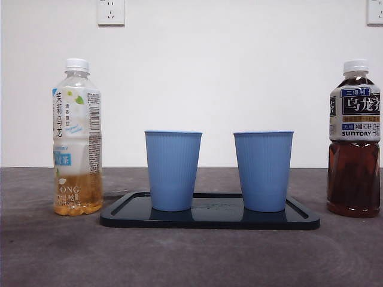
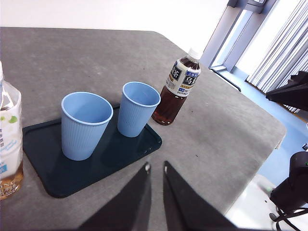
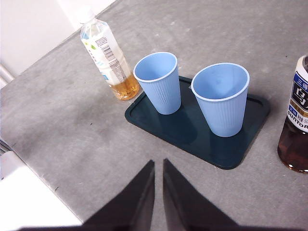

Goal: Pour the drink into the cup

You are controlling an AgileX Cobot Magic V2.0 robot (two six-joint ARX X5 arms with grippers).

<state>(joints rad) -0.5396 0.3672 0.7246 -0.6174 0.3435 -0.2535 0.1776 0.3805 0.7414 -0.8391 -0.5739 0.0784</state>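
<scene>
Standing upright at opposite ends of the dark tray (image 1: 209, 222) are two capped bottles: a jasmine tea bottle (image 1: 76, 137) with only a little pale drink at the bottom, and a dark oolong tea bottle (image 1: 354, 139) that looks nearly full. On the tray between them sit two blue cups, the one nearer the jasmine tea (image 1: 173, 170) and the one nearer the oolong (image 1: 263, 170), both upright, apart from each other, and empty as far as the wrist views show.

Neither arm is at work yet. The left gripper (image 2: 155, 168) hangs above the table short of the tray, jaws all but together and holding nothing; the jasmine bottle shows close at the edge of its view. The right gripper (image 3: 159, 163) waits likewise, jaws nearly closed and empty, with the oolong bottle close at its side. So each arm seems nearer its own bottle, and whichever goes would have to spread its jaws first and take the bottle across its upright axis.
</scene>
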